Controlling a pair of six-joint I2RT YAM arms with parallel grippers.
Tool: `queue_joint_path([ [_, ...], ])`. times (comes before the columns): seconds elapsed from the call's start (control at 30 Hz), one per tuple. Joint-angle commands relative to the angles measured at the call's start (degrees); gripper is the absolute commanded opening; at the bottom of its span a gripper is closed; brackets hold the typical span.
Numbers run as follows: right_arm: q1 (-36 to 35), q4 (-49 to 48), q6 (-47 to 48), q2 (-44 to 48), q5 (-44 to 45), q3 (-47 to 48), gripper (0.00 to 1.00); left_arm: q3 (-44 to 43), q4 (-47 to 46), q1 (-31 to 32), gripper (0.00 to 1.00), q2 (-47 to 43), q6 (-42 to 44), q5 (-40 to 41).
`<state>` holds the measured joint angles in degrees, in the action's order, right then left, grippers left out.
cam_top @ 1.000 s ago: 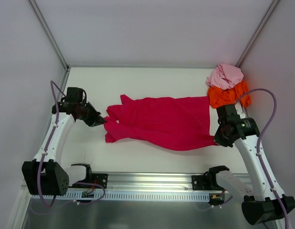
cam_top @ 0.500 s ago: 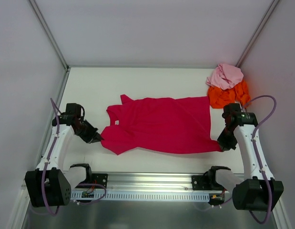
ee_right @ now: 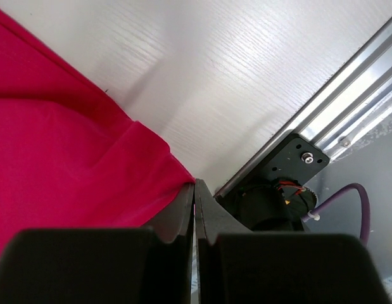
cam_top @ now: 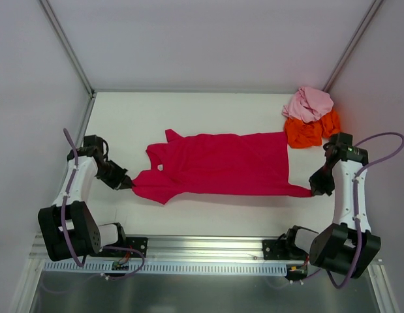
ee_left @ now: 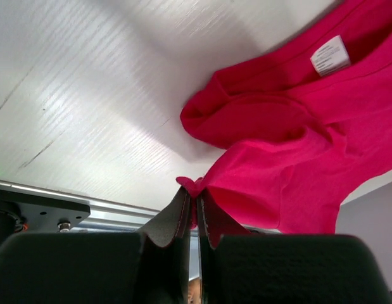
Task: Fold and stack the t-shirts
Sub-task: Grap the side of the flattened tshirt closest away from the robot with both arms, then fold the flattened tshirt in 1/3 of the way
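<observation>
Left hand (cam_top: 127, 185), right hand (cam_top: 314, 192) pinch crimson t-shirt (cam_top: 221, 171) taut

- A robotics lab test cell: a closed bench set up for machine trials.
- Plain white wall panels (cam_top: 208, 39) shut in three sides, joined at the corners by bare aluminium posts (cam_top: 66, 45).
- Two small white-and-black robot arms, the left arm (cam_top: 74, 187) and the right arm (cam_top: 352, 195), are bolted to an aluminium rail (cam_top: 208, 244) at the near edge of a white tabletop (cam_top: 208, 111).
- A purple cable (ee_right: 340, 193) loops loose along each arm, and a slotted cable duct (cam_top: 208, 267) runs beside the rail.
- The garments lie as trial pieces: a crimson t-shirt (cam_top: 221, 171) spread flat, with a pale pink t-shirt (cam_top: 309, 103) and an orange t-shirt (cam_top: 309, 132) heaped in a far corner.
</observation>
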<state>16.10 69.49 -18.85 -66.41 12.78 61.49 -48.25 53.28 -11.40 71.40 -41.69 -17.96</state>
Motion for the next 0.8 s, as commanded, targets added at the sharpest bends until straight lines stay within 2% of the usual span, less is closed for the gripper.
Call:
queue_joint_path([
  [0.0,1.22,-2.51,-1.10,0.58,-1.25,2.05,0.01,-4.21,-0.71,-1.52,0.00,-0.64,2.76,0.38],
  [0.1,1.13,-6.02,0.65,0.15,-6.33,0.91,0.01,-8.17,-2.03,-1.43,0.00,2.41,2.93,-1.64],
  [0.17,1.22,-5.08,2.76,-3.62,-8.28,1.61,0.01,-10.72,-3.44,-1.17,0.00,6.36,3.63,-2.79],
  [0.43,0.78,-9.02,4.79,-6.71,-9.25,4.77,0.01,-15.38,-12.75,-0.38,0.00,15.61,2.94,-3.84],
  [0.77,-4.40,-12.02,7.86,-16.63,-7.50,11.79,0.01,-26.52,-14.96,4.80,0.00,26.86,1.79,-0.85],
])
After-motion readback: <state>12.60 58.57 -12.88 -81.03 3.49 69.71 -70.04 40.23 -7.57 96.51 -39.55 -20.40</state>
